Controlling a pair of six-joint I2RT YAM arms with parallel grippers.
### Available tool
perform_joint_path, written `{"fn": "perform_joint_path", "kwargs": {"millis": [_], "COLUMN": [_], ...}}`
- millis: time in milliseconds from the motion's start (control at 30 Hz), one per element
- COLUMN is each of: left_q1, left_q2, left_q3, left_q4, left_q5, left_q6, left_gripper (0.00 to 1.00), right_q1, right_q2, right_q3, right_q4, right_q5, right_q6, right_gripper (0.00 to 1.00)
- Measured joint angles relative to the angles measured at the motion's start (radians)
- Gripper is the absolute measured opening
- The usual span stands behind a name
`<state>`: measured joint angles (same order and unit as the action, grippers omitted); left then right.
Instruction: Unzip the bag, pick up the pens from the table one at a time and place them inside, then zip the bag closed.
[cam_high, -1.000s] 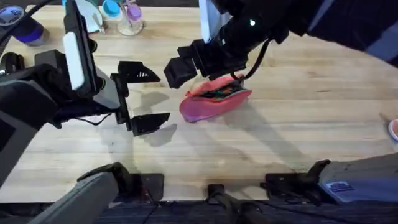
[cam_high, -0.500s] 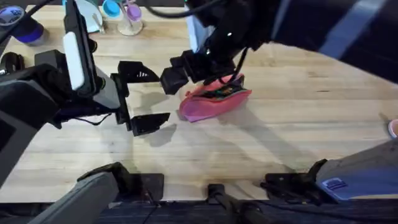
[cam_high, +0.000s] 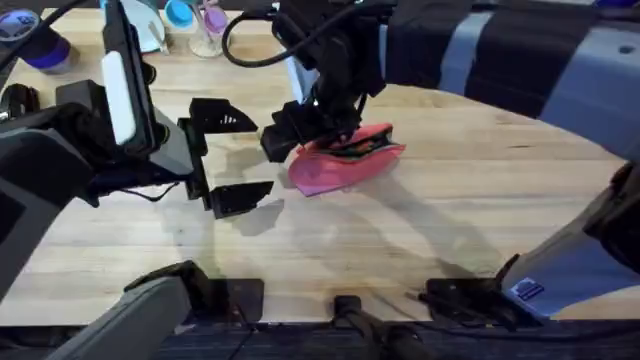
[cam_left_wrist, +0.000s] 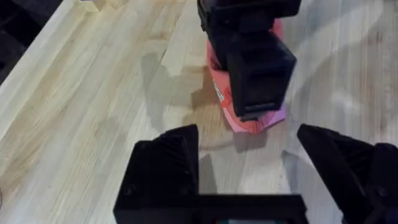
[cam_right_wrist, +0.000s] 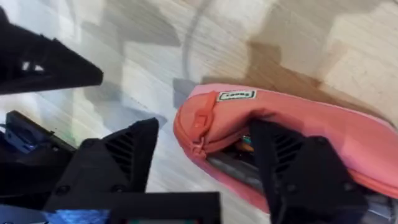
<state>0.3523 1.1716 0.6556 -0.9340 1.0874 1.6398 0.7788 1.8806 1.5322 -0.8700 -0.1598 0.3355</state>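
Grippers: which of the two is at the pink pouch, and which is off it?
The right gripper is at the bag, open, its fingers straddling the pouch's zipper end. The left gripper hangs open beside it over bare table, touching nothing.

Even, bright overhead light. Soft shadows fall on the light wooden butcher-block table (cam_high: 470, 210). Near dark arm parts are blurred in the overhead view.
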Motion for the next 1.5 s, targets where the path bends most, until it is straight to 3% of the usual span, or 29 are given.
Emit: {"fn": "perform_joint_path", "kwargs": {"millis": [367, 567, 700, 1500], "left_q1": [0.000, 0.000, 0.000, 0.000], "left_q2": [0.000, 0.000, 0.000, 0.000], "left_q3": [0.000, 0.000, 0.000, 0.000], "left_q4": [0.000, 0.000, 0.000, 0.000], "left_q5": [0.000, 0.000, 0.000, 0.000], "left_q6": [0.000, 0.000, 0.000, 0.000], "left_gripper": [0.994, 0.995, 0.993, 0.993], "right_q1": [-0.005, -0.007, -0.007, -0.004], "right_q2": [0.000, 0.000, 0.000, -0.058], "right_q3": [0.000, 0.000, 0.000, -0.011], "right_q4": [0.002, 0.002, 0.002, -0.007], "right_q5": [0.038, 0.050, 0.050, 0.047], "right_q6": [-0.003, -0.003, -0.003, -0.003], "right_gripper": [0.315, 0.111, 0.044, 0.032]}}
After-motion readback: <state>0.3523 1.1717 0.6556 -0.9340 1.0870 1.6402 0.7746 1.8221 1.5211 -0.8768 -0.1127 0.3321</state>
